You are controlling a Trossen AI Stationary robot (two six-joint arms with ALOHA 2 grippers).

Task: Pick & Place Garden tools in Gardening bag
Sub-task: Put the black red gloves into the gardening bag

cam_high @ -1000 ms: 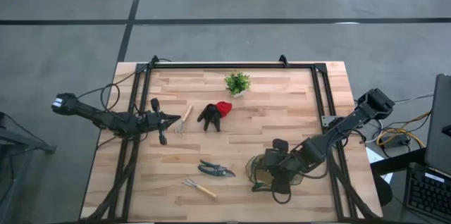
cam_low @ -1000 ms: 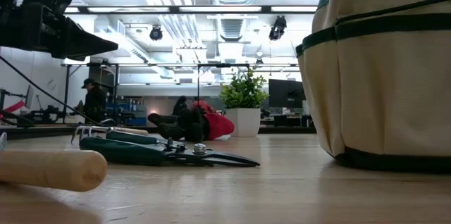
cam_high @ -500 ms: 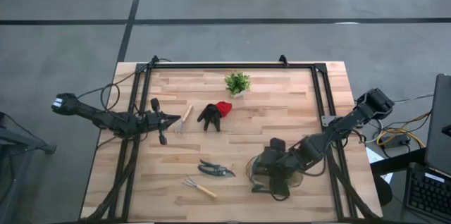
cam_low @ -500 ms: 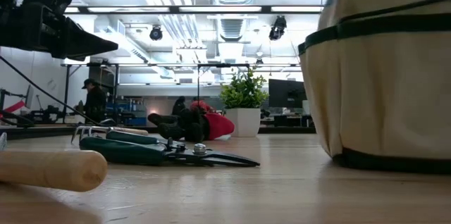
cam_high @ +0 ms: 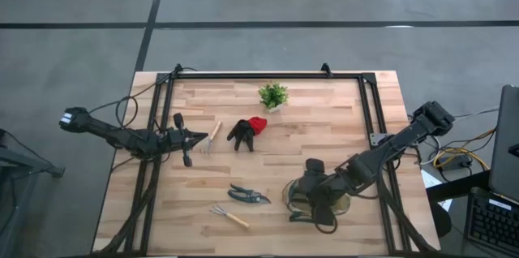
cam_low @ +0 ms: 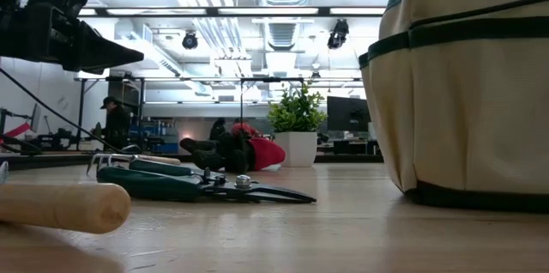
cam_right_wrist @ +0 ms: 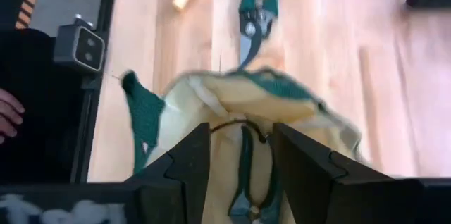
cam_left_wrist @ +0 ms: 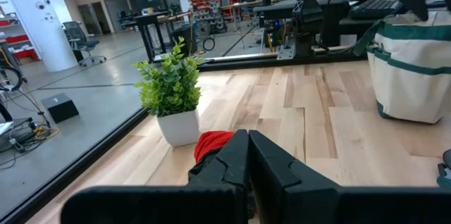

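The khaki gardening bag [cam_high: 312,199] with green trim stands on its base near the table's front right and fills the low view's right side [cam_low: 463,84]. My right gripper [cam_right_wrist: 242,157] is open just above its mouth, pointing down. Green-handled shears [cam_right_wrist: 248,175] lie inside the bag between the fingers' lines. My left gripper [cam_high: 195,139] is shut and empty, hovering at the left beside a wooden-handled mini rake [cam_high: 212,135]. A black-and-red glove [cam_high: 246,132], second shears [cam_high: 248,195] and a second rake [cam_high: 229,217] lie flat on the table. My right gripper stands over the bag's open rim [cam_right_wrist: 232,86], coming from above. I cannot tell whether its fingers [cam_right_wrist: 190,157] touch the rim or the shears inside.
A small green potted plant [cam_high: 273,96] stands at the far middle. A black frame rail [cam_high: 268,75] runs along the far edge and down both sides. Bare wood [cam_high: 324,128] lies between the glove and the bag.
My right gripper has drifted a little toward the table's left above the bag. In the low view the bag's top leaned to the right half a second ago and now stands back where it was.
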